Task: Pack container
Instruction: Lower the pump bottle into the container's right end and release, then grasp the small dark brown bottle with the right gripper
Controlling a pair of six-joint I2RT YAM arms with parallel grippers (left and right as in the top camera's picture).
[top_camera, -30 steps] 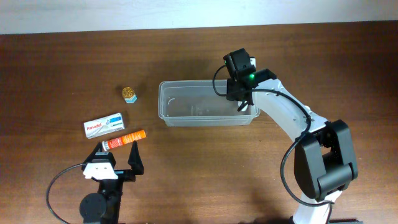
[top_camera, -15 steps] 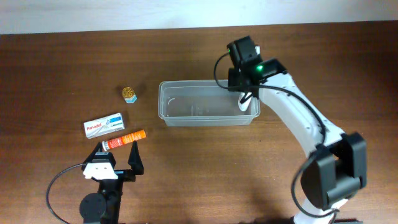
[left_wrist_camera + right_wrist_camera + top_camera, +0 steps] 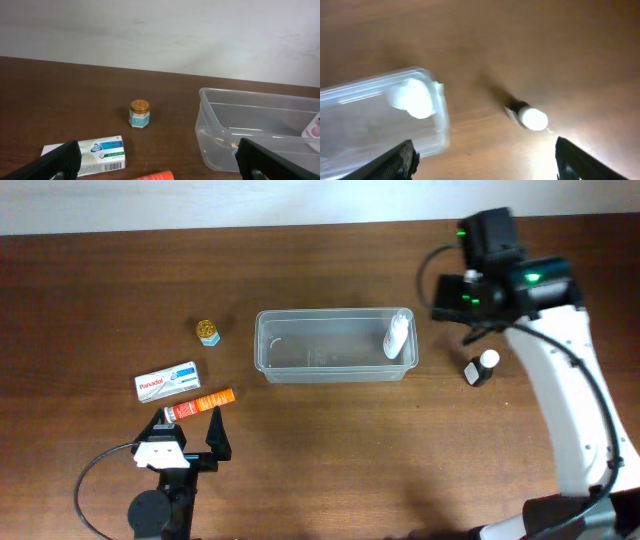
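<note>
The container [image 3: 310, 370] sits in the middle of the desk [image 3: 330, 470] with its long axis running 9 to 3 o'clock. A white bottle [image 3: 397, 335] already leans inside its 3 o'clock end. The right gripper [image 3: 484, 150] hangs over the desk just past that end, at about 2 o'clock from the container, its jaws spread apart with nothing between them. The coming move, I judge, turns on the small bottle [image 3: 480, 368], dark with a white cap, which stands on bare desk just beyond the container's 3 o'clock wall. From overhead it lies near the right gripper, at about 6 o'clock from it, and in the right wrist view it shows between the fingers, a little right of centre. It seems to stand cap up, but the slanted views leave me unsure whether it is upright or tipped. The right arm is by far the nearer, and nothing lies between its gripper and this bottle; only the container's wall close beside it could crowd a finger on that side. The left gripper [image 3: 190, 425] hangs at 7 o'clock above the desk, jaws wide apart and empty, pointing toward 12. Just ahead of it lie an orange tube [image 3: 200, 403] and a box [image 3: 167, 382], with a jar [image 3: 208, 332] further toward 12. All three are off the container's 9 o'clock end and look like work for the left arm.
</note>
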